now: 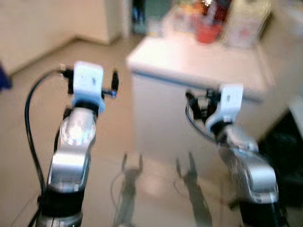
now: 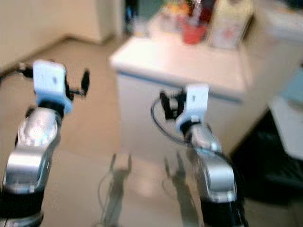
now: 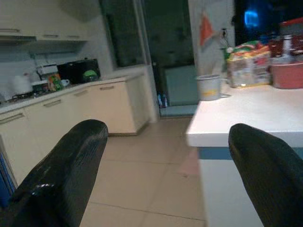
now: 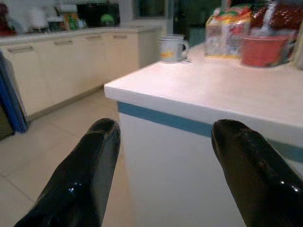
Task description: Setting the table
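Both arms are up in front of the robot, and the head views are blurred. The left gripper (image 3: 165,175) hangs over the tiled floor (image 3: 142,179) with its jaws wide apart and nothing between them. The right gripper (image 4: 163,175) faces the white counter (image 4: 227,90) at 12 o'clock, jaws spread just as wide and empty. On the counter, a mug (image 4: 171,48) sits toward 11 o'clock, a red bowl (image 4: 265,49) toward 1 o'clock, and a bag of packaged food (image 4: 226,35) between them. Kitchen cabinets (image 3: 71,109) run along the wall at 10 o'clock.
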Robot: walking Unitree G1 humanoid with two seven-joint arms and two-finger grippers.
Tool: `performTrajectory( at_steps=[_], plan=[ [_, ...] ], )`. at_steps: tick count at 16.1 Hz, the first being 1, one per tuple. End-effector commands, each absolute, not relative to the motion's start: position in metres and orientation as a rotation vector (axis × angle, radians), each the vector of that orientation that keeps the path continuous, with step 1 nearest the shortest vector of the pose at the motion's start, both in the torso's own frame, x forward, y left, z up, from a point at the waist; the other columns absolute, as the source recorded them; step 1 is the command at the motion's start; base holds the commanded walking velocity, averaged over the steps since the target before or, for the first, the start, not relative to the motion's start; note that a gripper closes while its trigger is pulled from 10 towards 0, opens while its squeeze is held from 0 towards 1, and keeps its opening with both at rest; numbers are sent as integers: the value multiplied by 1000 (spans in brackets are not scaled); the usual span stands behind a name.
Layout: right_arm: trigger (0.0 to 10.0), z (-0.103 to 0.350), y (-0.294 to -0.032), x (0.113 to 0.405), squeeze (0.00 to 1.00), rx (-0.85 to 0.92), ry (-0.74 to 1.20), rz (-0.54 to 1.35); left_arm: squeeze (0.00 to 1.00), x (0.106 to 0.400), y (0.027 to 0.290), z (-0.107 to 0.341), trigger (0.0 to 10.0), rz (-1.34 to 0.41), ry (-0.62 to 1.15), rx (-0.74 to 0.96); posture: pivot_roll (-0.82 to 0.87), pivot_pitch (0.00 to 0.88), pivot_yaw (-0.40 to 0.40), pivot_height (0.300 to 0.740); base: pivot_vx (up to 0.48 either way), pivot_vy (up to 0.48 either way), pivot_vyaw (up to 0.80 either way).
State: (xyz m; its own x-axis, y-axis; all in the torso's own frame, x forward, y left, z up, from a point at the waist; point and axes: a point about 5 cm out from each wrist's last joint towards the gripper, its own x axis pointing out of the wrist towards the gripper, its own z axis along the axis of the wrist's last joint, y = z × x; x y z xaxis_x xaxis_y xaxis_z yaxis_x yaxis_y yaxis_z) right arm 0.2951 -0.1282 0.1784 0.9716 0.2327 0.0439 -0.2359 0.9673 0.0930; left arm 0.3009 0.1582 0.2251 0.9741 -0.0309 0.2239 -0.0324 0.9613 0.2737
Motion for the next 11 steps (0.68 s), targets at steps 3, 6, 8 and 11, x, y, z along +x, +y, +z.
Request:
performTrajectory(
  at_steps=[3, 6, 8, 11],
  plan=[
    [10000, 179, -128, 297, 0, 87, -38, 234, 0, 302, 159, 225, 10000, -7, -219, 293, 25, 0, -31, 740, 365, 0, 800],
    [10000, 182, -133, 298, 0, 117, -65, 194, 0, 303, 159, 224, 10000, -15, -217, 296, 24, 0, -29, 740, 364, 0, 179],
    [10000, 189, -135, 299, 0, 113, -99, 190, 0, 304, 160, 224, 10000, -17, -215, 293, 16, 0, -23, 740, 369, 0, 0],
    [10000, 193, -137, 300, 0, 125, -113, 181, 0, 304, 158, 224, 10000, -27, -214, 291, 14, 0, -19, 740, 368, 0, 0]
  ],
)
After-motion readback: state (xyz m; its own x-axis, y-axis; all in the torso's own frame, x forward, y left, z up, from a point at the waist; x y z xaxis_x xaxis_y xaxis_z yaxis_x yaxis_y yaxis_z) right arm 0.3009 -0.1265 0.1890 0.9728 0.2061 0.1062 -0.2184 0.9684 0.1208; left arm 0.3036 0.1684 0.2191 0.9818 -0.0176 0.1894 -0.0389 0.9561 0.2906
